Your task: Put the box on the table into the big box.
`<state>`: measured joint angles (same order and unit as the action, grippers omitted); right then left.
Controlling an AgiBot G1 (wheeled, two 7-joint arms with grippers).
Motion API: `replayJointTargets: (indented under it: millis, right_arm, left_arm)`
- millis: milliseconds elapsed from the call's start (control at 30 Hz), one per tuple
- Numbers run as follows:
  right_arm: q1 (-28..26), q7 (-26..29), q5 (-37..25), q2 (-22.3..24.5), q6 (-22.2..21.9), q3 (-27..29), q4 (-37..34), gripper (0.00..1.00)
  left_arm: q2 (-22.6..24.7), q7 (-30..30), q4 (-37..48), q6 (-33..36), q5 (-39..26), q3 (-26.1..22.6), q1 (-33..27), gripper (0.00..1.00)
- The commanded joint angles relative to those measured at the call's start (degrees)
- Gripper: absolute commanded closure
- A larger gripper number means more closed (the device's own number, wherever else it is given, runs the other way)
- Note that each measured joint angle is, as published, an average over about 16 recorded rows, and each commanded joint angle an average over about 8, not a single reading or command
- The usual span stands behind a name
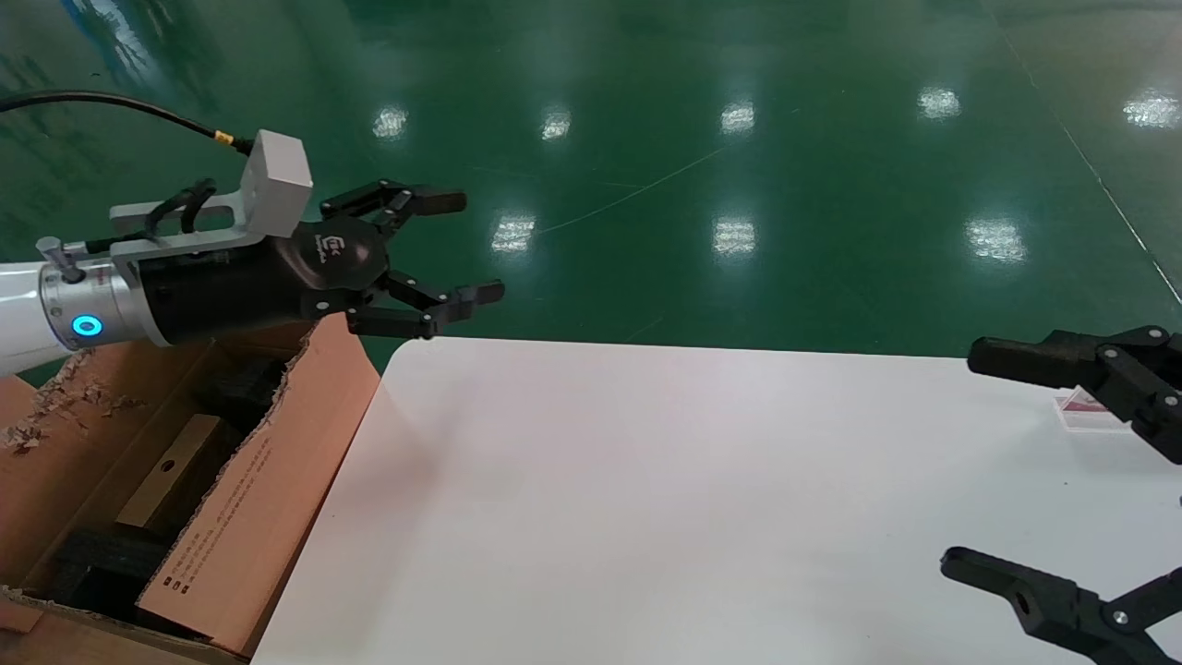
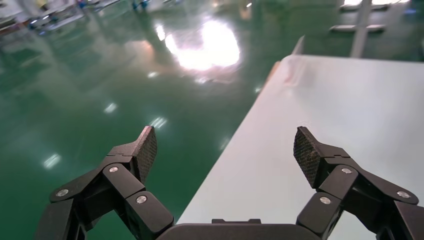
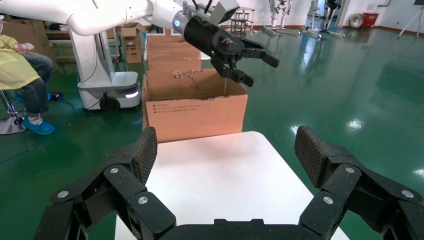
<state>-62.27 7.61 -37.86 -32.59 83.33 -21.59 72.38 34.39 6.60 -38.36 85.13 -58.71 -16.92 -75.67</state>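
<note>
The left gripper [image 1: 466, 249] is held in the air above the far left corner of the table [image 1: 646, 499], just past the rim of the big box [image 1: 249, 517], with its jaws spread wide and nothing between them. In the left wrist view the same gripper [image 2: 225, 150] is seen open over the table's edge [image 2: 320, 130], with the green floor [image 2: 100, 100] below one finger. A white logo is printed on the gripper's black body, but its letters cannot be read.

The big box stands on the floor against the left side of the table, its flaps torn and ragged. Small black text and a few symbols are printed on the flap facing the table; the writing is too small to be read. A small brown box [image 1: 175, 480] is seen lying down inside the big box, among dark shapes. In the right wrist view the big box [image 3: 195, 107] is seen beyond the far end of the table [image 3: 220, 170], with a printed label on its side, also unreadable.

The right gripper [image 1: 1043, 471] is held open over the right edge of the table, empty. A small clear item with a red patch [image 1: 1085, 406] lies on the table beside its upper finger.
</note>
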Motion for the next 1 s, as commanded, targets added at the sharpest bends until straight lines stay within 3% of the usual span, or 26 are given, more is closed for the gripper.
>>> replayJointTargets:
  millis: [33, 667, 1000]
  right_arm:
    - [0.00, 0.00, 0.00, 0.00, 0.00, 0.00, 0.00, 0.00]
    - [0.00, 0.00, 0.01, 0.00, 0.00, -0.01, 0.00, 0.00]
    - [0.01, -0.01, 0.02, 0.01, -0.02, -0.01, -0.02, 0.00]
  left_arm:
    - [0.05, -1.41, -2.86, 0.05, 1.37, 0.07, 1.14, 0.00]
    - [0.54, -14.75, -29.94, 0.48, 14.32, 0.77, 12.00, 0.00]
    - [0.65, -18.04, -37.75, 0.64, 18.07, 0.95, 15.07, 0.00]
